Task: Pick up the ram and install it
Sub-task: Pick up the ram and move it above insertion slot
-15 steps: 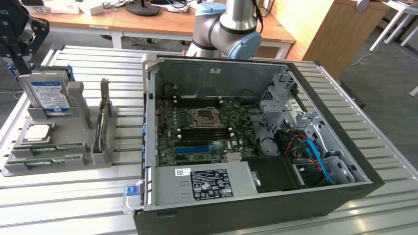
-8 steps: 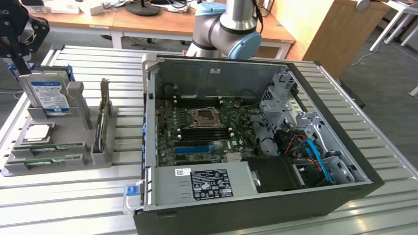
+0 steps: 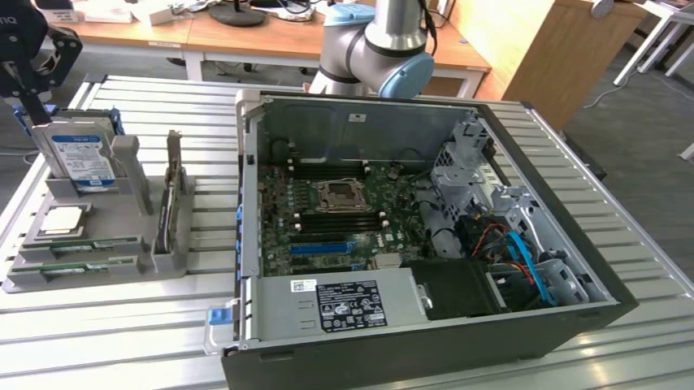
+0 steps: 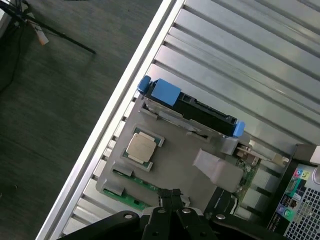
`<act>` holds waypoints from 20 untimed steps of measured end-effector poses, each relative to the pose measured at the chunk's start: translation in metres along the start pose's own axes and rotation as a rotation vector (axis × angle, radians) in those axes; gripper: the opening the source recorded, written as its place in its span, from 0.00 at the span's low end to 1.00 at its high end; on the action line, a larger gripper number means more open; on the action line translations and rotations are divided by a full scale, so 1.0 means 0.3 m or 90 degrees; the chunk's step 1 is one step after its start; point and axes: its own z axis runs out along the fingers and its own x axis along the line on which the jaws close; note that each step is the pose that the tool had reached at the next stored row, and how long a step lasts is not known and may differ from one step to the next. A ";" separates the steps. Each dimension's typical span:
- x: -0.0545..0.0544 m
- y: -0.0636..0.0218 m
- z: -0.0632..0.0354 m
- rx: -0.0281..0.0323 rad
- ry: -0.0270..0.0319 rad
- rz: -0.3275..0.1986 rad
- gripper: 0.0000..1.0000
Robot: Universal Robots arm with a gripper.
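Green ram (image 3: pixel 96 243) lies flat in a slot of the grey holder (image 3: pixel 65 283) on the bench (image 3: pixel 130 341), beside a twin stick (image 3: pixel 87 266); claw (image 3: pixel 35 114) hangs above the holder, clenched, empty.

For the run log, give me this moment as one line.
gripper: above parts tray | ram: in tray slot, ungrasped | case: open

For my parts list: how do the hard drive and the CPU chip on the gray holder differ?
The hard drive stands upright; the CPU chip lies flat. The hard drive is larger, with blue trim; the CPU chip is small, square, silver. Both sit on the gray holder.
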 end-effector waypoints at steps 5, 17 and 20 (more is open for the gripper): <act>-0.001 0.001 0.002 -0.0012 0.0035 -0.034 0.11; -0.002 0.004 0.008 -0.0035 0.0100 -0.108 0.11; -0.002 0.004 0.009 -0.0041 0.0119 -0.130 0.11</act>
